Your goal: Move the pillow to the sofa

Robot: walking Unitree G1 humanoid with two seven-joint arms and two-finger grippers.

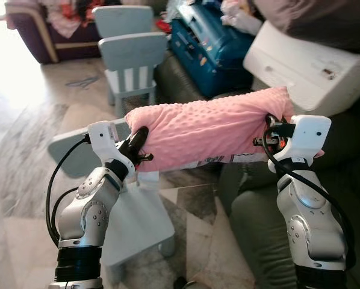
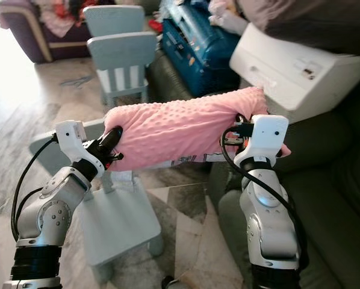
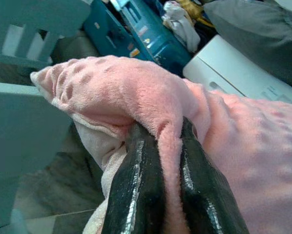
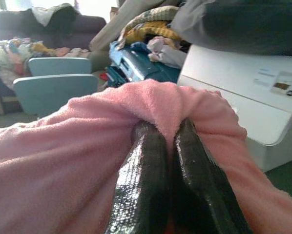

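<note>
I hold the pink pillow (image 1: 210, 129) up in the air between my arms. My left gripper (image 3: 170, 161) pinches one end and my right gripper (image 4: 169, 146) pinches the other, above a small blue chair (image 1: 138, 223)

Marble-patterned floor (image 1: 23, 156), brightly lit at far left. Two pale blue chairs (image 1: 132, 57) stand before a purple couch (image 1: 32, 33).

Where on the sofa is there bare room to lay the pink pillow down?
Free: the dark green sofa seat beside the right gripper, below the white appliance. Crowded: the appliance and blue case fill the far end. Both grippers, including the left gripper, hold the pillow.
</note>
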